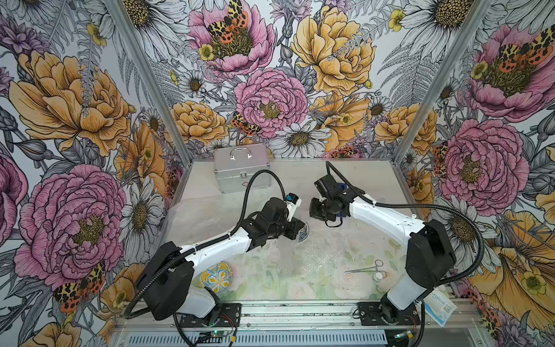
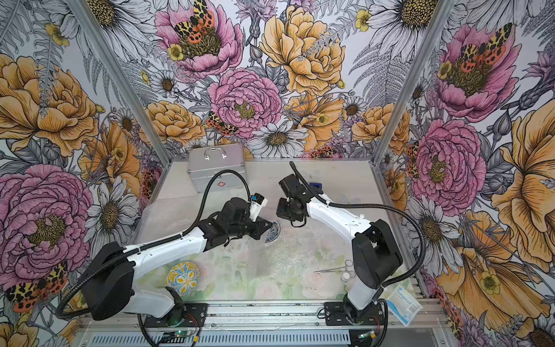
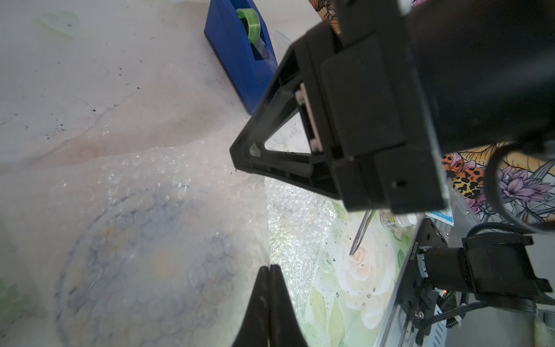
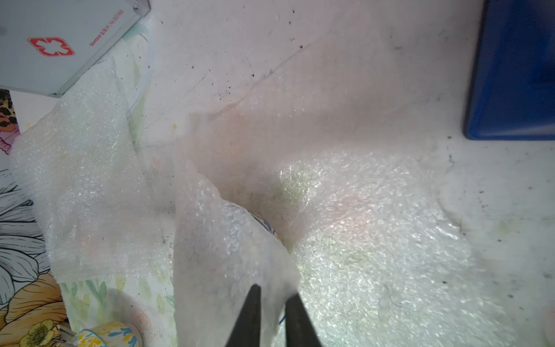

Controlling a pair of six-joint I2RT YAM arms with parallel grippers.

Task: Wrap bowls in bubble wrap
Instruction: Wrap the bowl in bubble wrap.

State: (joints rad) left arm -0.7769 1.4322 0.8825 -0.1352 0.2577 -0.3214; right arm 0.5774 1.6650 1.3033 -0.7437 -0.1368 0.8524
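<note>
One patterned bowl (image 1: 304,235) stands tilted at mid-table on a sheet of bubble wrap (image 1: 324,251). In the left wrist view this bowl (image 3: 144,270) shows dimly through wrap lying over it. My left gripper (image 3: 270,268) is shut right at the covered bowl; nothing shows between its tips. My right gripper (image 4: 273,291) is closed on a raised fold of bubble wrap (image 4: 228,240) that drapes over the bowl, of which a sliver of rim (image 4: 265,225) peeks out. A second bowl (image 1: 216,278) sits by the left arm's base. A second sheet (image 4: 84,180) lies flat beside the case.
A silver metal case (image 1: 241,171) stands at the back left. A blue tape dispenser (image 3: 240,54) sits just behind the right gripper. Metal forceps (image 1: 365,269) and a small white bottle (image 1: 379,275) lie near the right arm's base, a surgical packet (image 1: 440,306) beyond it.
</note>
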